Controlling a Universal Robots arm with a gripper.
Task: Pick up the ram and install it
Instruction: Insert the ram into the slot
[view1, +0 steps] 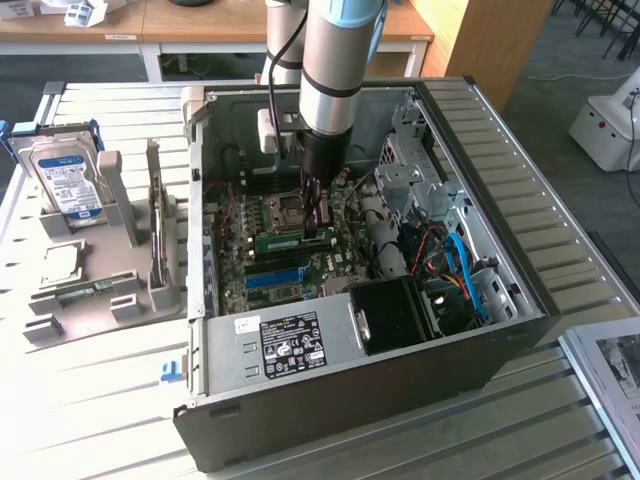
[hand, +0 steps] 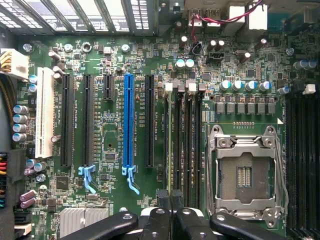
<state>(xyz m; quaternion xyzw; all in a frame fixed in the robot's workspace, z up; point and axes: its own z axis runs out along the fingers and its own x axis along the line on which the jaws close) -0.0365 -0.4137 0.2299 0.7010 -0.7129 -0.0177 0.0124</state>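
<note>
The ram (view1: 279, 241) is a green stick standing on its long edge on the motherboard, just below the CPU socket (view1: 283, 210) in the exterior view. My gripper (view1: 318, 228) reaches down into the open computer case, and its dark fingers are closed at the stick's right end. In the wrist view the gripper (hand: 168, 196) has its two fingertips pressed together over the row of black memory slots (hand: 182, 140), beside the CPU socket (hand: 246, 175). The long blue slot (hand: 129, 125) lies a little farther off.
The case walls (view1: 500, 330) box in the arm. The power supply (view1: 285, 345) and cables (view1: 455, 265) sit toward the front. Outside, on the exterior view's left, a grey fixture (view1: 100, 300) holds a blue-labelled hard drive (view1: 68, 180) and other boards.
</note>
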